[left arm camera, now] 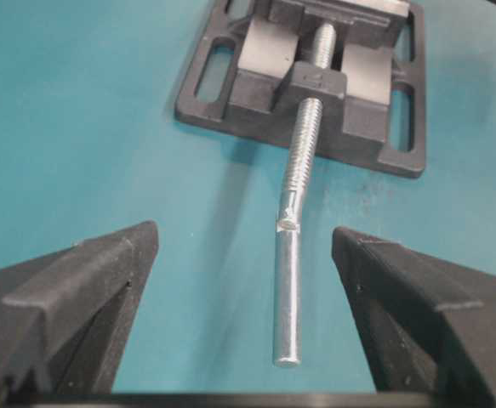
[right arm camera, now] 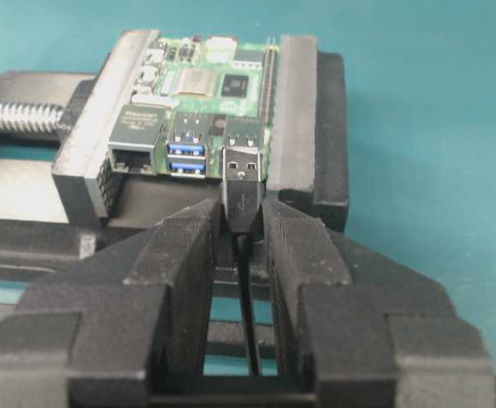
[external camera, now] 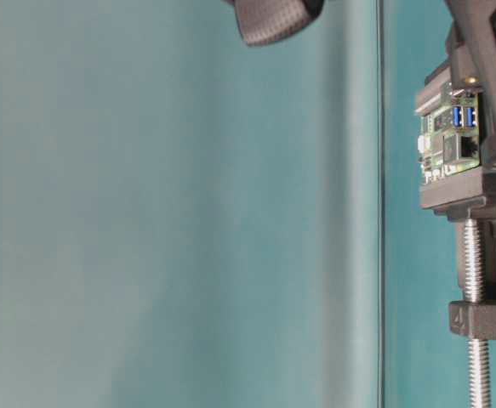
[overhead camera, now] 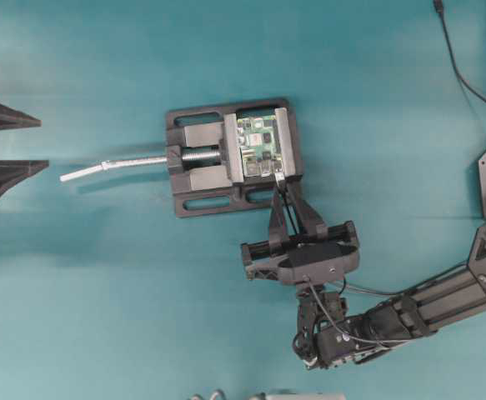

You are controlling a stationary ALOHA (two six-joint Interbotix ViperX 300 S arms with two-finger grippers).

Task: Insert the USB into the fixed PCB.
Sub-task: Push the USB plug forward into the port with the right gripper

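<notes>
Your right hand (right arm camera: 243,223) is clamped on the USB (right arm camera: 242,189), its metal tip at the mouth of a port on the fixed PCB (right arm camera: 218,85) in the vise (overhead camera: 197,179), apparently not yet seated; your left hand (left arm camera: 243,319) stands wide open, well apart.

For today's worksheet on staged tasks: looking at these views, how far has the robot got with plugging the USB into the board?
Done: the PCB sits clamped in the vise, and the right gripper is shut on the USB.
In hand: the plug's metal end is at the mouth of the black port beside the blue ones; how deep it sits is unclear.
Left: push it home and release. The left gripper hangs open, idle.
</notes>
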